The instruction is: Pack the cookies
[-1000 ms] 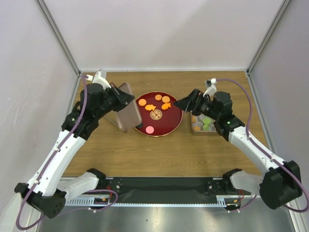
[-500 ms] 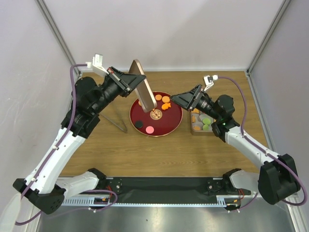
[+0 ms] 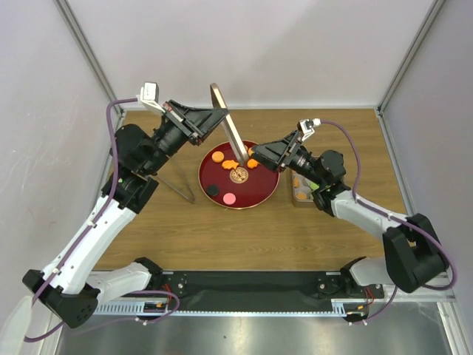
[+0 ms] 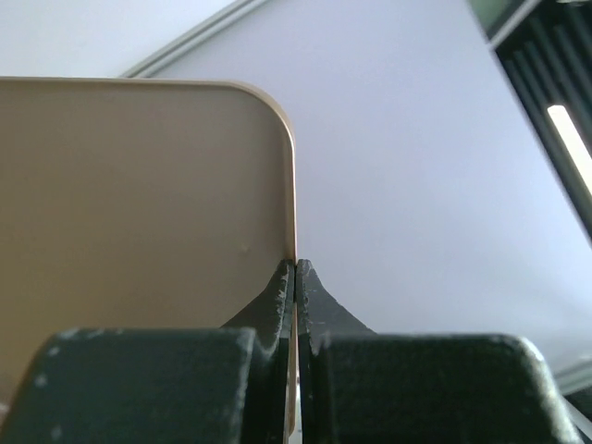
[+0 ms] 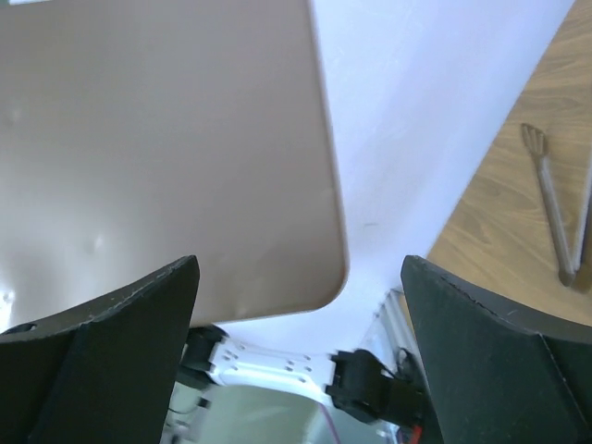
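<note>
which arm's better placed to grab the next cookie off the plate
Right. The right fingers are open over the orange cookies on the red plate, tin close by; the left fingers are shut on the lid.

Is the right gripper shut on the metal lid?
No, the right gripper is wide open, its jaws standing apart in front of the lid.

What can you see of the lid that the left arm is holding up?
The lid is a flat, rose-gold rectangle with rounded corners, metal by its dull sheen. It is raised nearly on edge, tilted, over the far side of the red plate. The left gripper is shut on one of its edges. The open right gripper faces its flat side without gripping it.
</note>
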### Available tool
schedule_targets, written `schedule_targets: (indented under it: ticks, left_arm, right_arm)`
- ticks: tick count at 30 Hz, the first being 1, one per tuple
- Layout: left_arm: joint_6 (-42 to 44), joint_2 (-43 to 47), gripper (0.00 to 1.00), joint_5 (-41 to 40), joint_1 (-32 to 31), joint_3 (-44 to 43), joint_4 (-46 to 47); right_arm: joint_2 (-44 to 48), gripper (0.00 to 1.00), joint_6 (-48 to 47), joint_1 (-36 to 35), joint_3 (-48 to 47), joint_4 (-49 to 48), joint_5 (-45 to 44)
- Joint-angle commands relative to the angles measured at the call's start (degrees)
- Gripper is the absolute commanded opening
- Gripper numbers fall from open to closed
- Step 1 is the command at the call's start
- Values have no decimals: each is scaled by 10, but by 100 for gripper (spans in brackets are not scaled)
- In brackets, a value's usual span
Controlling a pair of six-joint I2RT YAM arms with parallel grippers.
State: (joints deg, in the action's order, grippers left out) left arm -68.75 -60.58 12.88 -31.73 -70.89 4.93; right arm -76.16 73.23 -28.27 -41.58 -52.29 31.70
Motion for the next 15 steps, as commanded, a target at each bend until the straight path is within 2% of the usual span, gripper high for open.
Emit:
schedule_targets:
  ticks: [1, 6, 7, 11, 15]
  left_arm:
    - [-32, 17, 0, 21, -6, -8, 91]
    - [-51, 11, 0, 28, -7, -18, 118]
    - [-54, 10, 0, 28, -8, -17, 129]
    - [-67, 6, 0, 25, -11, -14, 171]
    - [-67, -3, 0, 30, -11, -27, 177]
  right_arm:
    - [-29, 99, 94, 1, -23, -113, -18]
    - [-77, 100, 174, -3, -40, -190, -44]
    - [-88, 100, 193, -8, -46, -232, -52]
    - [-164, 100, 326, -27, -67, -332, -99]
    - [-188, 100, 351, -50, -92, -346, -106]
